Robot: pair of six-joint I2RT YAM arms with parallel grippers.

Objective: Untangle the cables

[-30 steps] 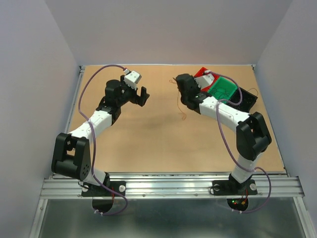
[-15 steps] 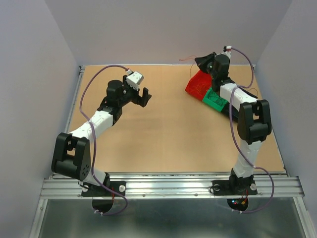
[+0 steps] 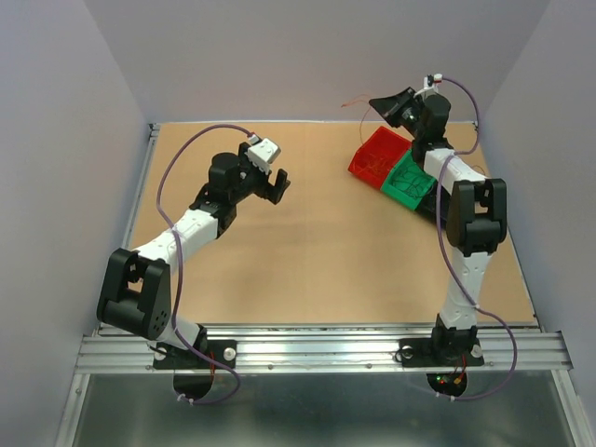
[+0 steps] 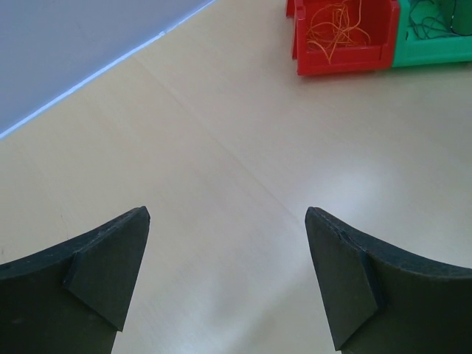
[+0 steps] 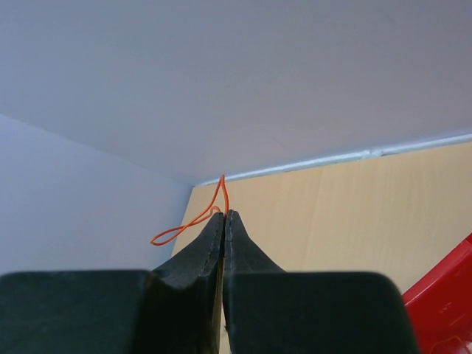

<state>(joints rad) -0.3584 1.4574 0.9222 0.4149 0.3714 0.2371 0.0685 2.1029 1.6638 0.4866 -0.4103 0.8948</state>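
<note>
— How far along am I?
— Nearly sorted, I'd judge. Your red bin (image 4: 339, 63) holds orange cables (image 4: 335, 26), and the green bin (image 4: 435, 55) holds dark cables (image 4: 424, 26). Your left gripper (image 4: 226, 214) is spread and empty. Your right gripper (image 5: 224, 215) pinches a lone orange strand (image 5: 223, 179), high beyond the bins.

We see light wood table (image 3: 307, 261). Red bin (image 3: 363, 173) and green bin (image 3: 396, 192) sit on it, far right side, touching side by side.
</note>
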